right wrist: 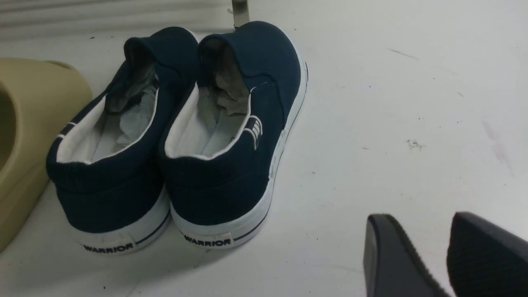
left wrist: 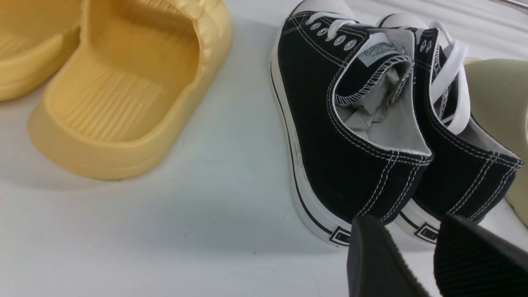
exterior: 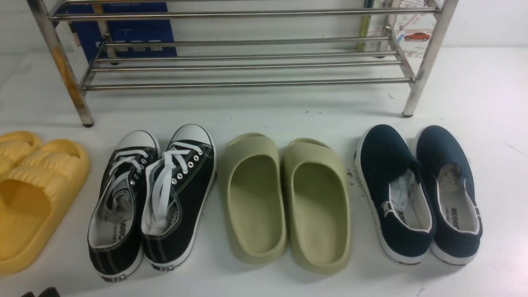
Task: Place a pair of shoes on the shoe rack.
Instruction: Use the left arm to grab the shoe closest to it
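The pair of shoes, two black canvas sneakers with white laces, stands side by side on the white floor, left shoe (exterior: 119, 198) and right shoe (exterior: 179, 194), toes pointing at the shoe rack (exterior: 247, 84). The rack is of shiny steel tubes, its shelves are bare, and its front left leg reflects the yellow slides. My left gripper (left wrist: 406, 225) hovers open just behind the sneakers' heels (left wrist: 342, 165), with nothing between its fingers. My right gripper (right wrist: 418, 220) is open over bare floor, to the right of the navy slip-ons' heels, and holds nothing.
Yellow foam slides (exterior: 37, 194) lie left of the sneakers and olive-green slides (exterior: 284, 202) right of them. Navy slip-ons (exterior: 416, 189) stand further right. A blue box (exterior: 123, 29) sits behind the rack. A strip of floor separates shoes and rack.
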### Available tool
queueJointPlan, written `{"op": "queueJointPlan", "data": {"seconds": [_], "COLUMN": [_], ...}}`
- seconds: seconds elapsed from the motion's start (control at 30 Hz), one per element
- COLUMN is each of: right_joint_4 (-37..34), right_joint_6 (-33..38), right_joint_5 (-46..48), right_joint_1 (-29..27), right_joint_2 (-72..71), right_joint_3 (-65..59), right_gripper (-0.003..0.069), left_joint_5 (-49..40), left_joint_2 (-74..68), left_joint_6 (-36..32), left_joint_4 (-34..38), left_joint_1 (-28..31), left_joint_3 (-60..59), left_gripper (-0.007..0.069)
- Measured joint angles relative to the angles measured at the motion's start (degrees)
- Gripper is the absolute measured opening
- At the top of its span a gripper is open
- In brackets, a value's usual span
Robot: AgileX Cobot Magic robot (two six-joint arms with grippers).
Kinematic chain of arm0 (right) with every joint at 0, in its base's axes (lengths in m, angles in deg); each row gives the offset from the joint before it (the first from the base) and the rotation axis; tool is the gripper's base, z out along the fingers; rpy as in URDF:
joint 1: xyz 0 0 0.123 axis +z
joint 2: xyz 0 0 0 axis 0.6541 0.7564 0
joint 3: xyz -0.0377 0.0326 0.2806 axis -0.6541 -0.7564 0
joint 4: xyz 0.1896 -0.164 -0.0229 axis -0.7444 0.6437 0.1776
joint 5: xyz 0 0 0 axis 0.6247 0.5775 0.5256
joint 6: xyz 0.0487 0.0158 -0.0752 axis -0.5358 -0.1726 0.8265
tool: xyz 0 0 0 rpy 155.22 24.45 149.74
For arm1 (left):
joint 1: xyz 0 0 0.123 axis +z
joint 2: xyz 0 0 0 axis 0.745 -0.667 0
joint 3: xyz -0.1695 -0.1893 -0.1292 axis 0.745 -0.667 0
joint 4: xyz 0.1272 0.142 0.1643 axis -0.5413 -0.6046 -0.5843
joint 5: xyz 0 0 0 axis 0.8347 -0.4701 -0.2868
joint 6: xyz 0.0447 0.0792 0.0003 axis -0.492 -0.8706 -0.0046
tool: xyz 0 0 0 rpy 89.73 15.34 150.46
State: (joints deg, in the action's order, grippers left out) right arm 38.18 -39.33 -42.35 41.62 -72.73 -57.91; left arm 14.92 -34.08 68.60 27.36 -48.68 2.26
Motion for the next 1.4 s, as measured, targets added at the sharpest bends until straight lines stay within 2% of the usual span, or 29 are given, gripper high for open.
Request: {"op": "queueJointPlan", "data": {"seconds": [0.67,0.77,0.87,1.03,1.07,1.2,1.4], "right_joint_4": [0.0,0.0,0.0,0.0,0.0,0.0,0.0], "right_joint_6": [0.0,0.0,0.0,0.0,0.0,0.0,0.0], "right_joint_5": [0.0,0.0,0.0,0.0,0.0,0.0,0.0], "right_joint_1": [0.0,0.0,0.0,0.0,0.0,0.0,0.0], "right_joint_2": [0.0,0.0,0.0,0.0,0.0,0.0,0.0], "right_joint_3": [0.0,0.0,0.0,0.0,0.0,0.0,0.0], "right_gripper": [0.0246,0.0246,0.0246,0.0246,0.0246,0.0246,0.0246], "left_joint_5": [0.0,0.14,1.6,4.85,5.27,7.4,8.83], "left_joint_2": [0.0,0.0,0.0,0.0,0.0,0.0,0.0], "left_joint_6": [0.0,0.73,6.58,20.34,21.42,22.82,23.1], "left_joint_4": [-0.05,1.78,11.66,38.35,41.44,46.45,47.74], "left_joint_1": [0.0,0.0,0.0,0.0,0.0,0.0,0.0], "left_joint_3": [0.0,0.0,0.0,0.0,0.0,0.0,0.0], "left_gripper": [0.0239,0.0239,0.0239,0.0239,0.0239,0.0239,0.0239]}}
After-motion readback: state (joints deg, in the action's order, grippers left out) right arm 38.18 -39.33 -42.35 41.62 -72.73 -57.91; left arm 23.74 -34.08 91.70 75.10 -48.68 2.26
